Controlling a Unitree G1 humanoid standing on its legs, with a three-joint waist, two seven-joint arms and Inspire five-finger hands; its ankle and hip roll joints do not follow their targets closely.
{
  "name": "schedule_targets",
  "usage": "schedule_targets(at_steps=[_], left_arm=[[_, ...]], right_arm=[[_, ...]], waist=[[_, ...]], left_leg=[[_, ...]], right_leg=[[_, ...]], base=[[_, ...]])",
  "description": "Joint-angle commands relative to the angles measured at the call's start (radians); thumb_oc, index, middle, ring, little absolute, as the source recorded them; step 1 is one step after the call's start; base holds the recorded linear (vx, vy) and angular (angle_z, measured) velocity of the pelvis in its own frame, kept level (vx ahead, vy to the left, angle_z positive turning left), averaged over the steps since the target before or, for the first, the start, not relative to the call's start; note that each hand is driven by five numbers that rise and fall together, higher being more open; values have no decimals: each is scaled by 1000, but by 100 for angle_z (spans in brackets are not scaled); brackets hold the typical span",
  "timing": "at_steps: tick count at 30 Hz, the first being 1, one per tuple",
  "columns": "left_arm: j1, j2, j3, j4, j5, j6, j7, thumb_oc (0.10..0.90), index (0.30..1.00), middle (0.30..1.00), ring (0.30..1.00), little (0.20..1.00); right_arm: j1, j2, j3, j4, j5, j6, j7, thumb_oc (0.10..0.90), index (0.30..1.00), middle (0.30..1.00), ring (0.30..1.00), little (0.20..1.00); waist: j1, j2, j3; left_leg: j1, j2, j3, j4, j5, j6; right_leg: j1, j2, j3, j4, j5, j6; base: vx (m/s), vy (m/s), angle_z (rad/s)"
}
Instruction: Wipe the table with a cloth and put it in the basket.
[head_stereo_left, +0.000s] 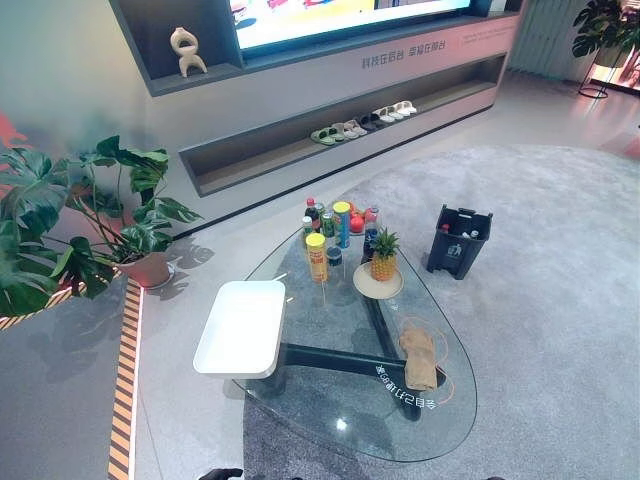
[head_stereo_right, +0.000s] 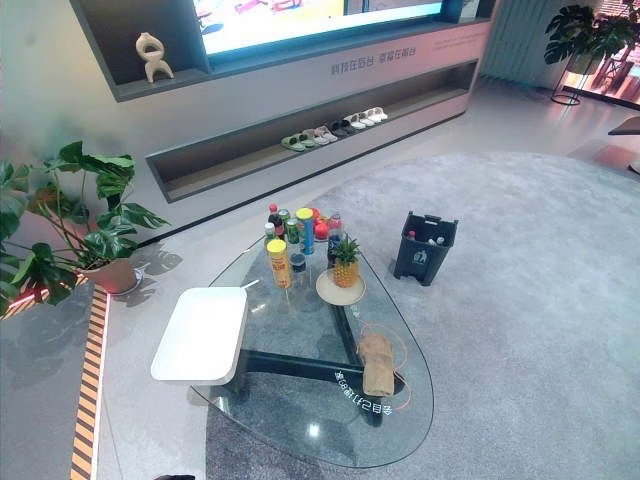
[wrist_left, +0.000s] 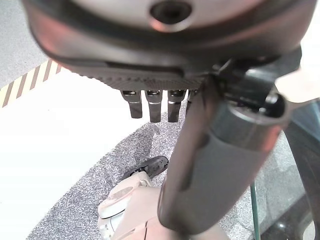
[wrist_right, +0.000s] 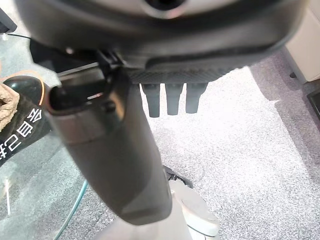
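Observation:
A tan cloth (head_stereo_left: 418, 360) lies crumpled on the near right part of the oval glass table (head_stereo_left: 330, 425), and its edge also shows in the right wrist view (wrist_right: 7, 107). A dark basket (head_stereo_left: 459, 240) holding a few bottles stands on the grey carpet just right of the table's far end. My left hand (wrist_left: 150, 106) hangs over the carpet with straight fingers and holds nothing. My right hand (wrist_right: 170, 102) hangs the same way, open and empty, beside the table's near right edge. Both hands are well short of the cloth.
Several bottles and cans (head_stereo_left: 335, 228) and a pineapple on a plate (head_stereo_left: 383, 262) crowd the table's far end. A white slab (head_stereo_left: 240, 325) juts from its left side. A thin orange cord (head_stereo_left: 447, 372) loops round the cloth. A potted plant (head_stereo_left: 90, 215) stands at the left.

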Motion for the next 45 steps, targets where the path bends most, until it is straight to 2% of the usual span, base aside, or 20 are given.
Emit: schedule_targets(at_steps=[1,8,24,35,42,45], left_arm=[[-108,20,-11,64,50,-2,23,800,900,900,900,900],[-105,25,-1,62,47,-18,12,800,900,900,900,900],[-108,25,-5,59,38,-9,17,800,900,900,900,900],[-105,45,31,58,8,0,49,800,900,900,900,900],[-93,72,54,55,-12,2,60,800,900,900,900,900],[-92,82,56,41,-33,-7,76,800,900,900,900,900]], right_arm=[[-60,-12,16,63,-28,-8,-23,800,900,900,900,900],[-57,-11,15,63,-27,-6,-21,800,900,900,900,900],[-62,-15,15,64,-29,-5,-17,800,900,900,900,900],[-61,-38,-8,68,-7,6,-28,800,900,900,900,900],[-48,-72,-32,75,-24,14,-23,800,900,900,900,900],[-49,-82,-30,66,-29,21,-24,800,900,900,900,900]], waist=[[21,-26,40],[22,-26,37],[23,-24,39],[24,-18,43],[23,-17,59],[26,-15,83]], left_leg=[[48,31,39,7,-104,-33],[48,30,37,7,-102,-35],[48,32,38,7,-102,-34],[47,30,33,7,-98,-35],[34,30,28,7,-91,-35],[6,28,22,7,-80,-33]], right_leg=[[-14,-55,-59,5,-10,44],[-12,-56,-60,5,-10,45],[-11,-56,-64,5,-10,44],[-9,-56,-63,5,-11,43],[-20,-51,-57,5,-8,41],[-47,-49,-49,5,2,40]], base=[[0,0,0],[0,0,0],[0,0,0],[7,0,0],[50,-4,4],[31,-1,1]])
